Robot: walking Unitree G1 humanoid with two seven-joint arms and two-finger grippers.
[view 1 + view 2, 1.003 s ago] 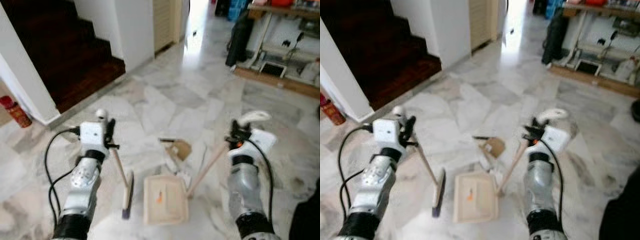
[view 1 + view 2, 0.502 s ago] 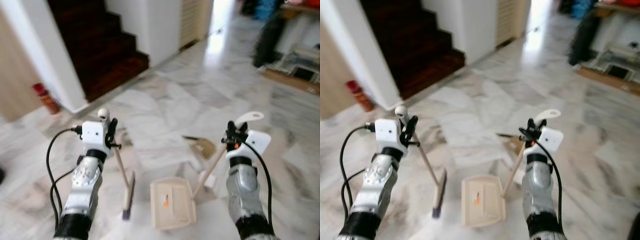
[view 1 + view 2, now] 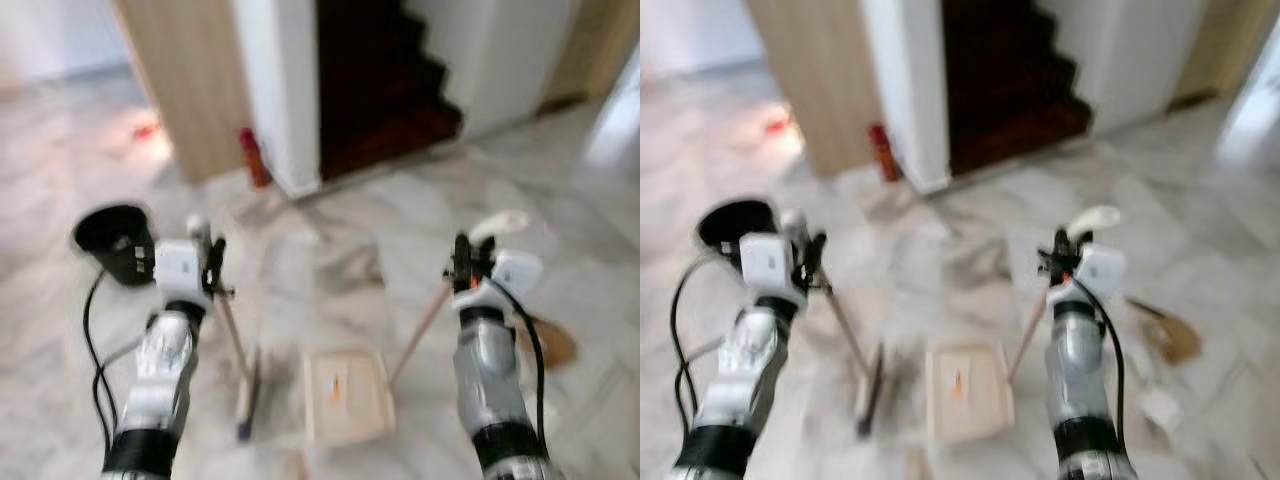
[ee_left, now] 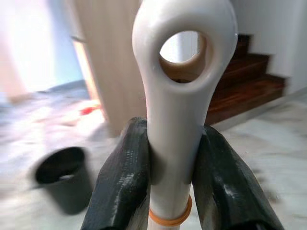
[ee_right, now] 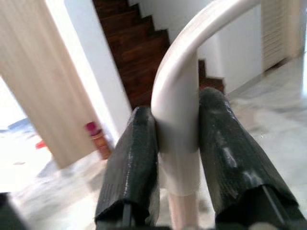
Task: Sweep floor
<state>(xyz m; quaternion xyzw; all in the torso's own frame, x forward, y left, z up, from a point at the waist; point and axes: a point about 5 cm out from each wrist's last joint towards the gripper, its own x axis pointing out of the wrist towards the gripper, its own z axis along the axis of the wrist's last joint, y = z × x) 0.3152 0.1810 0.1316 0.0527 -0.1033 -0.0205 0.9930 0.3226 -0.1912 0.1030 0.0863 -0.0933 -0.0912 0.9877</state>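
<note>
My left gripper [image 3: 207, 252] is shut on the white looped top of a broom handle [image 4: 180, 96], its black fingers [image 4: 123, 184] pressed on both sides. The broom's head [image 3: 245, 398] rests on the marble floor below it. My right gripper [image 3: 464, 266] is shut on the curved white handle [image 5: 178, 112] of a beige dustpan [image 3: 346, 396], which lies flat on the floor between the arms. The wooden shaft [image 3: 420, 325] slants up from the pan to that gripper. The head views are blurred.
A black bucket [image 3: 114, 240] stands on the floor at the left. A red bottle [image 3: 250, 157] stands by a white wall corner, beside a wooden panel [image 3: 195, 80] and dark stairs [image 3: 385, 90]. A brown cardboard scrap [image 3: 1171, 336] and white litter [image 3: 1160, 406] lie at the right.
The camera has swung to the left: the stairs and the scrap slid to the right and the black bucket came into view. Both grippers keep their hold on the handles.
</note>
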